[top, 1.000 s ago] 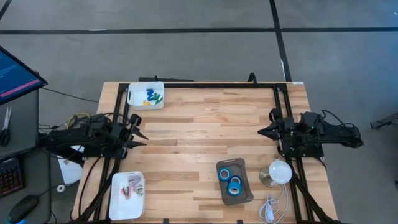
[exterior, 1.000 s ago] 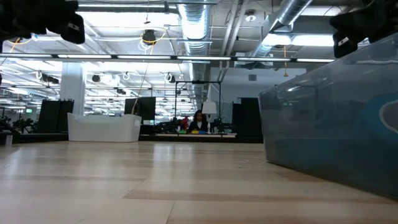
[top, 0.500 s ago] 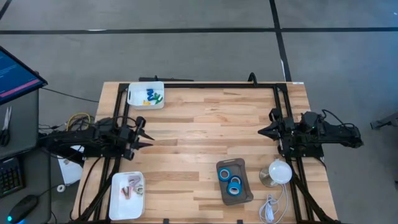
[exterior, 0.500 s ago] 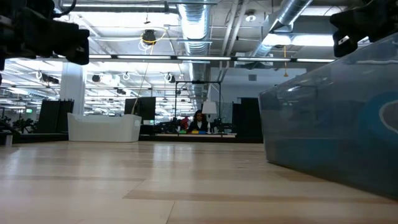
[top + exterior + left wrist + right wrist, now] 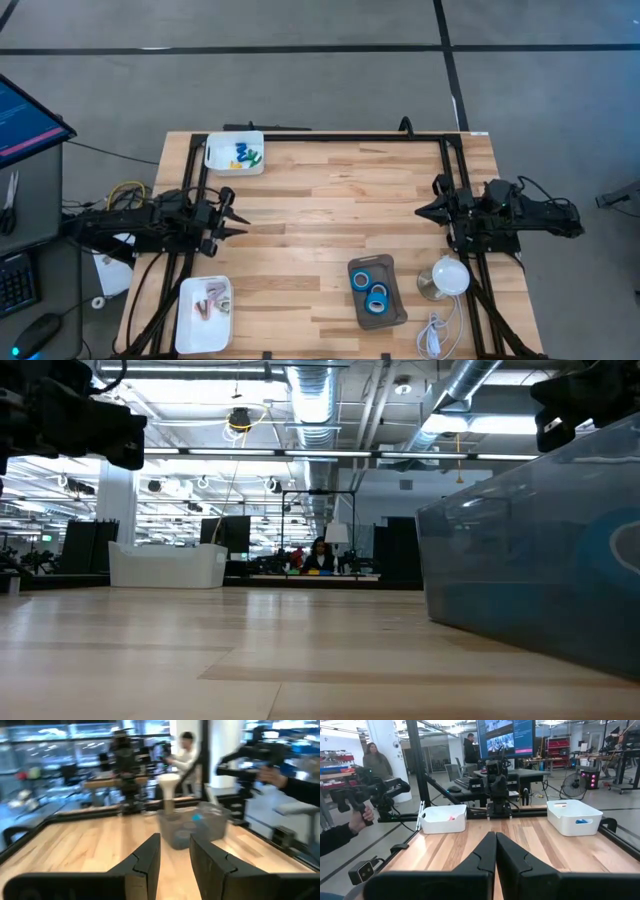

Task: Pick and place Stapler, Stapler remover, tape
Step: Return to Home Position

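Tape [image 5: 376, 296]: blue rolls are lying inside the dark bin [image 5: 387, 264], on the right arm's side. Left gripper [image 5: 238, 222]: is hovering over the wooden table's [image 5: 320, 200] left edge, jaws slightly parted, holding nothing. Right gripper [image 5: 420, 211]: is hanging at the right edge, jaws pressed together, empty.

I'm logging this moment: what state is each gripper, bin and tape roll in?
Left gripper: open, empty, at the left edge of the table.
Right gripper: shut, empty, at its right edge.
Tape: lying flat inside the grey bin.
Top white bin: holds coloured items.
Lower white bin: holds pinkish items.
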